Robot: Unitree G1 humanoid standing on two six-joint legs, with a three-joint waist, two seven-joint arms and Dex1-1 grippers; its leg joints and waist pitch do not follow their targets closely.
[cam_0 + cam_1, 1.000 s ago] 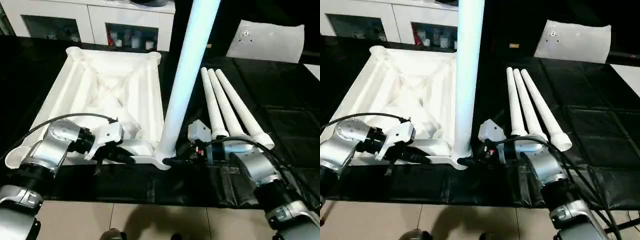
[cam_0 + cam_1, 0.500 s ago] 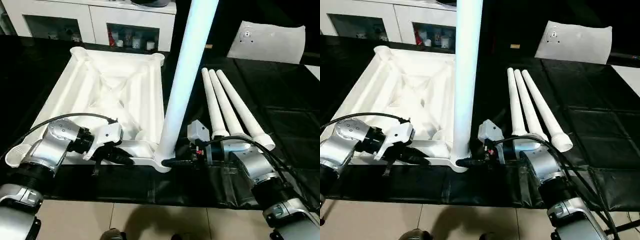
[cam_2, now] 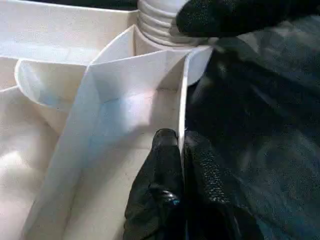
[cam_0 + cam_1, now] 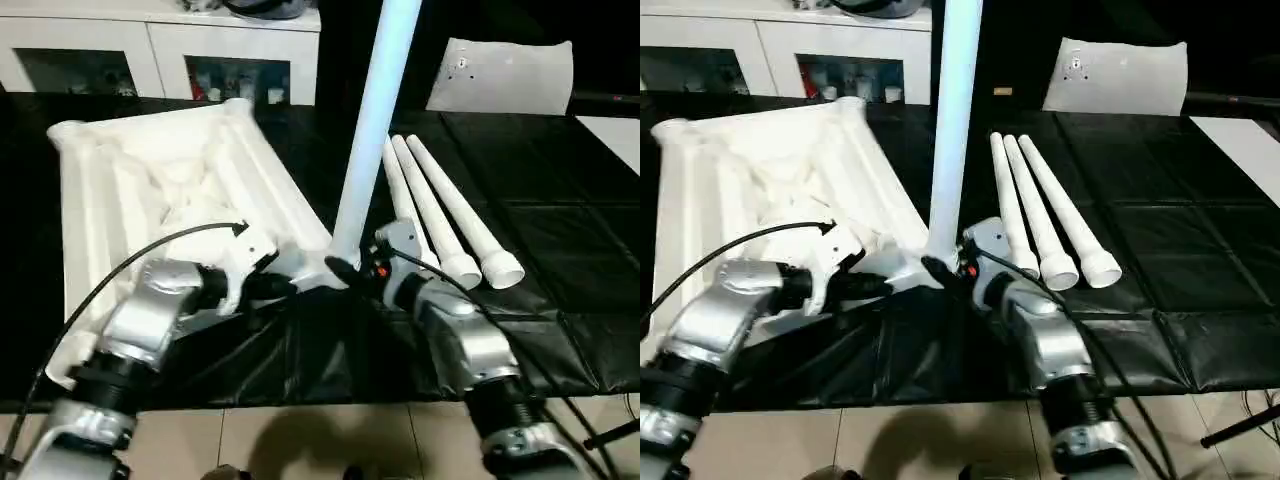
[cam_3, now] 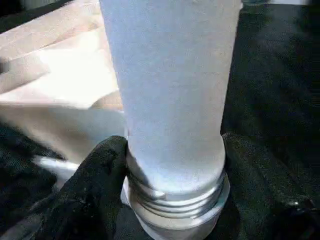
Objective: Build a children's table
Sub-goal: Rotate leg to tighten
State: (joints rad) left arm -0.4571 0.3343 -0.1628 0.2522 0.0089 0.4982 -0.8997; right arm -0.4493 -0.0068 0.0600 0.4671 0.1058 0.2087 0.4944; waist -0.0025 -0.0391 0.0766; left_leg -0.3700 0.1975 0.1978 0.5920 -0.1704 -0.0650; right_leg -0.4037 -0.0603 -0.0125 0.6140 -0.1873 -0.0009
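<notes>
where upturned, white table top (image 4: 150, 180) shows ribbed underside.

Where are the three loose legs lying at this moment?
The three loose legs lie side by side on the black mat, right of the upright leg and the tabletop, just beyond the right end effector.

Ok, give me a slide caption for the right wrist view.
Right gripper closed around the threaded base of an upright white table leg at a corner socket of the upturned tabletop.
</notes>
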